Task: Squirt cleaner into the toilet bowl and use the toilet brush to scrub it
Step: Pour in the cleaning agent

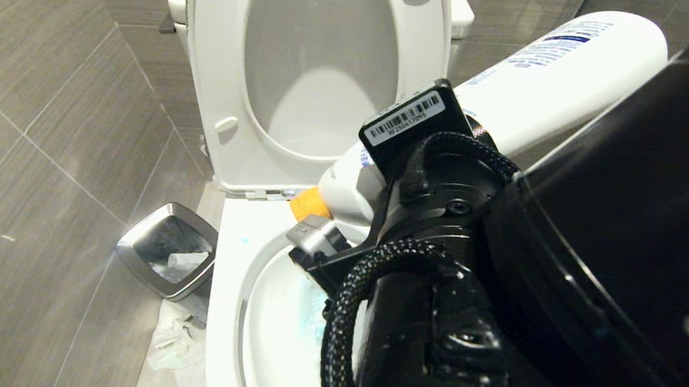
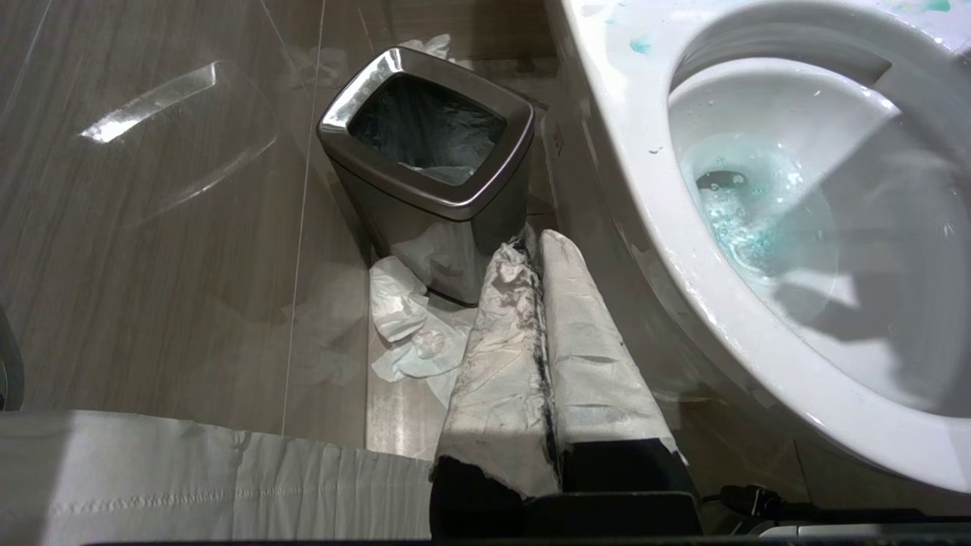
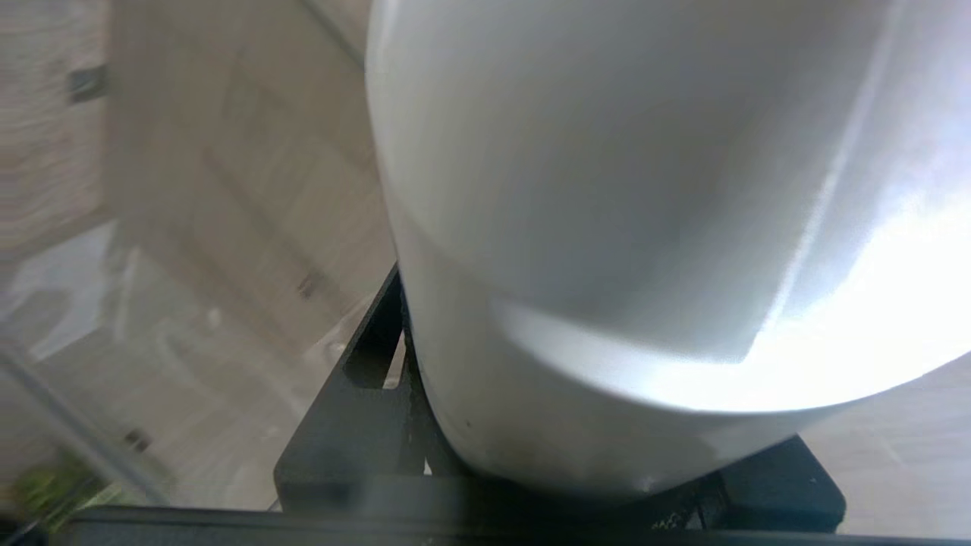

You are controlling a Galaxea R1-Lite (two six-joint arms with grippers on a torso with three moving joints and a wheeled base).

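Now right end effector point(image 1: 340, 243) grips cleaner point(image 1: 554, 81), tilted over toilet bowl point(image 1: 230, 283).

The right arm point(image 1: 498, 294) eats up about a third of the head view, hiding a good half of the bowl point(image 1: 270, 330) and the middle of the cleaner point(image 1: 554, 75), so only its orange cap point(image 1: 309, 204), shoulder and lower body show. In the right wrist view the bottle point(image 3: 645, 227) fills the picture, cut off by the edges and blurry. The bin point(image 2: 428, 171) partly hides some crumpled paper point(image 2: 406, 326).
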